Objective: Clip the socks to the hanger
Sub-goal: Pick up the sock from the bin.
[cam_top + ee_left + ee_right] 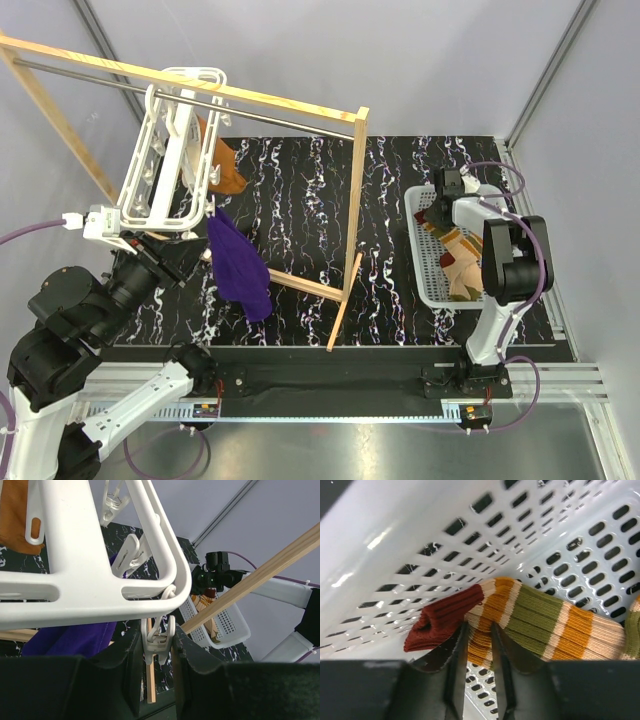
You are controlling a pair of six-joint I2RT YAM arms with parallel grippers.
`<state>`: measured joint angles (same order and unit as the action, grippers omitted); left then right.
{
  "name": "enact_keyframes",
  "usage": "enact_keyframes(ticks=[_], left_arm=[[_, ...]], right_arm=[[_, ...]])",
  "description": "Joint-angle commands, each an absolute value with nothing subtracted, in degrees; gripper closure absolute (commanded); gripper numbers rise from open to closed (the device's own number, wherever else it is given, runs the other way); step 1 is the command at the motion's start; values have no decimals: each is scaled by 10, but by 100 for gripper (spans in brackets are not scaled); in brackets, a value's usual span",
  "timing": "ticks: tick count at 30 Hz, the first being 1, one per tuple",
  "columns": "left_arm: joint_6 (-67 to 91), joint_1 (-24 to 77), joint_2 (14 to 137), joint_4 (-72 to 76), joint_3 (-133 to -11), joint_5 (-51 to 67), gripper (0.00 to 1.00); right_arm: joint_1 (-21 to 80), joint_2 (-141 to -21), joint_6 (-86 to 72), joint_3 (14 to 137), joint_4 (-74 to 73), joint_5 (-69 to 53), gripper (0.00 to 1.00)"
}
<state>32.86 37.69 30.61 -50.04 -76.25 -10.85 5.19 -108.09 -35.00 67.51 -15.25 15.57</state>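
We take the carry from basket to peg as the coming move, so what matters is how far apart the two ends of the job lie. In the overhead view the socks (458, 255) are in the white perforated basket (425, 275) at the right of the frame. Their long axis runs up and down the picture, along the basket. The hanger (165, 150) hangs tilted from the metal rod (280, 118) of the wooden rack (355, 200) at the upper left, well apart from them. The right arm is plainly the nearer one to the socks.

In its wrist view the right gripper (478, 630) has its fingers drawn close together, still closing over a fold of striped knit near the maroon end. From there the sock runs off toward the right edge of the frame. The left gripper (157, 635) sits at the hanger's lower corner with its fingers pressed against both sides of a dangling clip peg (158, 637).

We judge that the sock must travel leftward past the rack's near upright to reach that peg.

Much is unclear. We cannot tell whether the peg's mouth is spread open. The fold of knit is partly masked by the fingers. Only a sliver of what may be the second sock shows at the right edge. A purple cloth (240, 265) and an orange cloth (225, 160) already hang from the frame and hide some pegs.
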Motion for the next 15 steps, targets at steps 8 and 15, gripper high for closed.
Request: enact_keyframes(ticks=[8,15], left_arm=[[326,379,303,-477,-752,-92,100],[330,378,299,-472,-746,-91,100]], right_arm=[[47,-1001,-325,627,-179,176,98],[47,-878,-309,584,-197,156,100]])
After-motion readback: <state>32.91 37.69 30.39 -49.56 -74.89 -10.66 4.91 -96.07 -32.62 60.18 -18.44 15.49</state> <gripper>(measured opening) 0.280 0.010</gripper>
